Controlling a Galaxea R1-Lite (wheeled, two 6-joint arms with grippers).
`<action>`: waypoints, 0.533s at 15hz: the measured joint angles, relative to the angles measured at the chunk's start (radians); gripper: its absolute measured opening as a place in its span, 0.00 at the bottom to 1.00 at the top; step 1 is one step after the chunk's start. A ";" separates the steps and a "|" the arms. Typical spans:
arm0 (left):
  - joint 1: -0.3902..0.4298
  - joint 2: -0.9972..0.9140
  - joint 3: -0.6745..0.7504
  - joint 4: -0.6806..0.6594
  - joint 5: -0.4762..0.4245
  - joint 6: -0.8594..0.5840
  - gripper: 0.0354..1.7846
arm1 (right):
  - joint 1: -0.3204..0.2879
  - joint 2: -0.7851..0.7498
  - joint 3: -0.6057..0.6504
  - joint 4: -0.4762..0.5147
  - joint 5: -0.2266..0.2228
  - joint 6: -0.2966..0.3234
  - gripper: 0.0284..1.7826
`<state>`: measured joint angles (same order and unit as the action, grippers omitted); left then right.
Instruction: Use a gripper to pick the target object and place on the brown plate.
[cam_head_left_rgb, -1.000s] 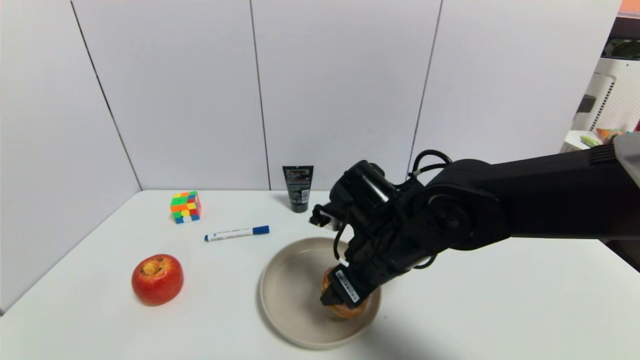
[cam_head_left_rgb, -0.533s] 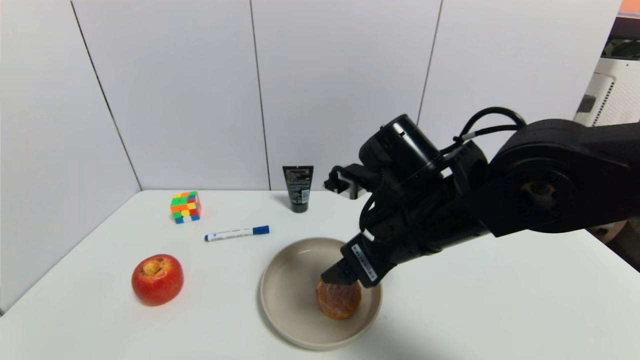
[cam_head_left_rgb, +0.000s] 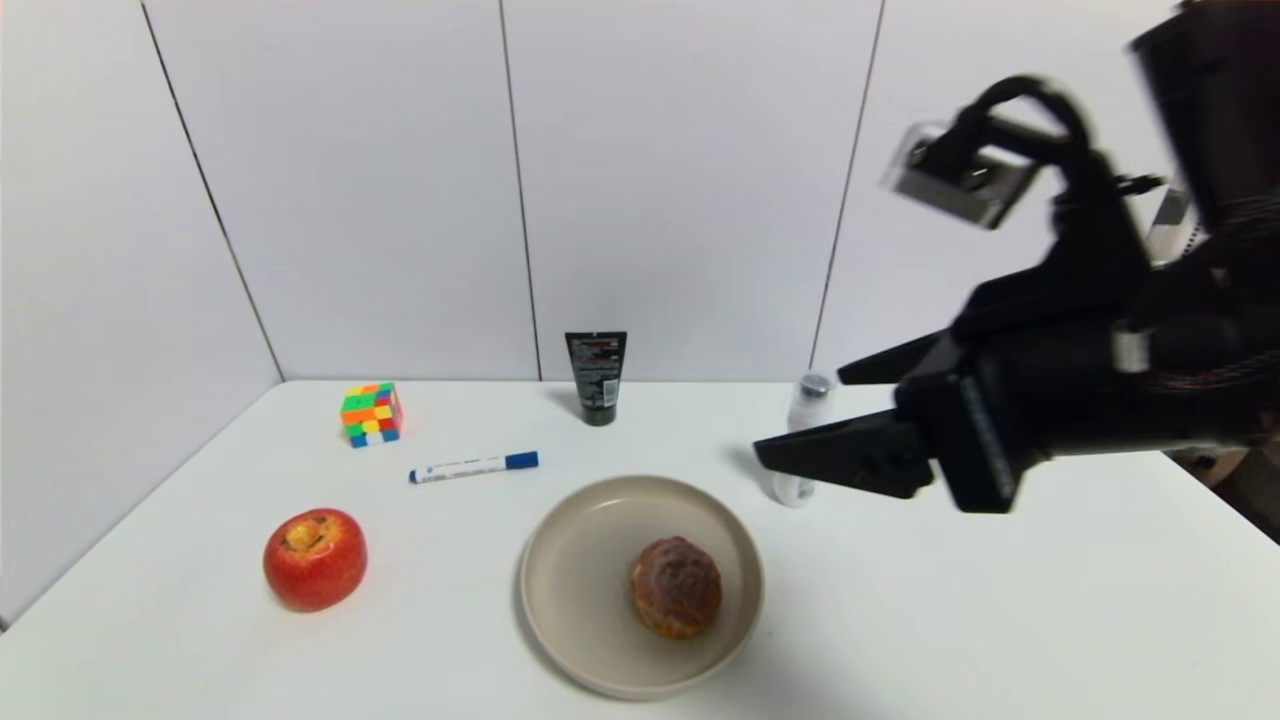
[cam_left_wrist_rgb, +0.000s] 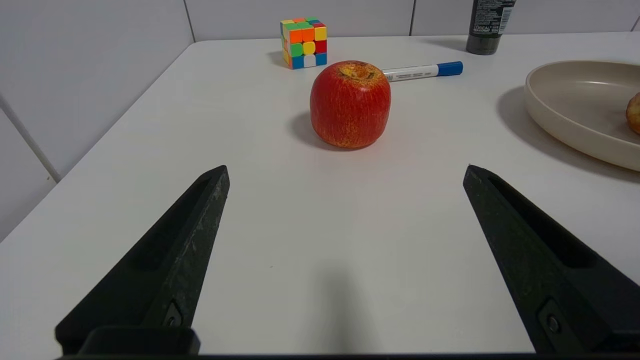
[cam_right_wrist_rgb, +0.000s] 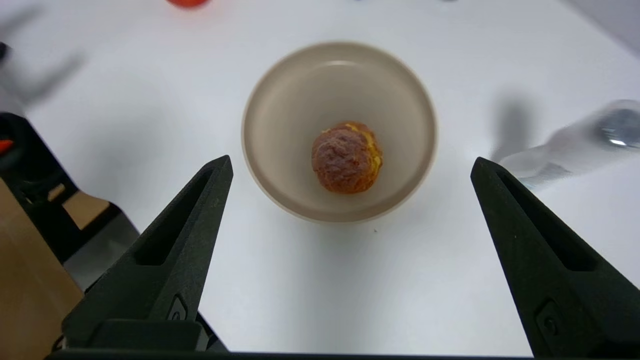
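Note:
The golden-brown bun lies on the tan plate, toward its near right side. My right gripper is open and empty, raised above the table to the right of and behind the plate. In the right wrist view the bun sits free in the plate, far below the spread fingers of the right gripper. My left gripper is open and empty low over the table at the near left, facing the apple. The plate's rim and the bun's edge show there.
A red apple sits left of the plate. A colour cube, a blue-capped marker and a black tube stand farther back. A small clear bottle stands right of the plate, behind the right fingers.
The right gripper has let go of the bun, opened, and moved up and to the right away from the plate. The bun stays on the plate. The bottle has come into view.

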<state>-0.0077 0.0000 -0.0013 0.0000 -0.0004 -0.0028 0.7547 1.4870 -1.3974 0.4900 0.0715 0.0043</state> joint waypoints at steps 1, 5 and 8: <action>0.000 0.000 0.000 0.000 0.000 0.000 0.94 | -0.014 -0.081 0.043 -0.019 -0.001 0.000 0.93; 0.000 0.000 0.000 0.000 0.000 0.000 0.94 | -0.144 -0.390 0.384 -0.203 -0.059 -0.006 0.94; 0.000 0.000 0.000 0.000 0.000 0.000 0.94 | -0.265 -0.636 0.730 -0.405 -0.173 -0.008 0.95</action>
<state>-0.0077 0.0000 -0.0017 0.0000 0.0000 -0.0028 0.4896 0.8509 -0.6672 0.0847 -0.1013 -0.0038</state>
